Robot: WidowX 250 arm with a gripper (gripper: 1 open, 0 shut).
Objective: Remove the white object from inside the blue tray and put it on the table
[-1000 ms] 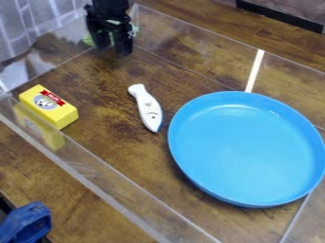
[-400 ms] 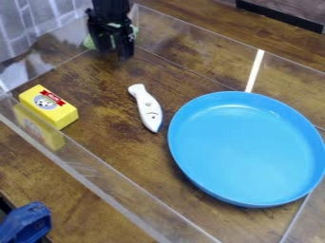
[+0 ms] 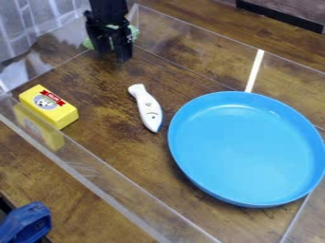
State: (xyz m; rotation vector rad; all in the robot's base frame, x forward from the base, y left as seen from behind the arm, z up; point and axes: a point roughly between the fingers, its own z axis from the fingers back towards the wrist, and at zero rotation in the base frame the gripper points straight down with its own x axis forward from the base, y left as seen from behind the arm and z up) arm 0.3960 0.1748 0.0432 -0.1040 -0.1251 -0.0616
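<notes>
The white object [image 3: 144,105], a small tapered fish-like toy with dark eye marks at its near end, lies on the table [image 3: 114,152] just left of the blue tray [image 3: 249,149]. The tray is a big round blue plate with nothing in it. My gripper [image 3: 109,47] is at the far left of the table, pointing down, low over the surface, its black fingers [image 3: 97,41] apart. A bit of green shows between and behind the fingers; they are not closed on it. The gripper stands well away from the white object.
A yellow box [image 3: 46,106] with a face picture sits near the left edge. A pale stick [image 3: 254,71] lies beyond the tray. A blue item [image 3: 23,224] is at the bottom left corner. Glossy transparent panels stand around the workspace.
</notes>
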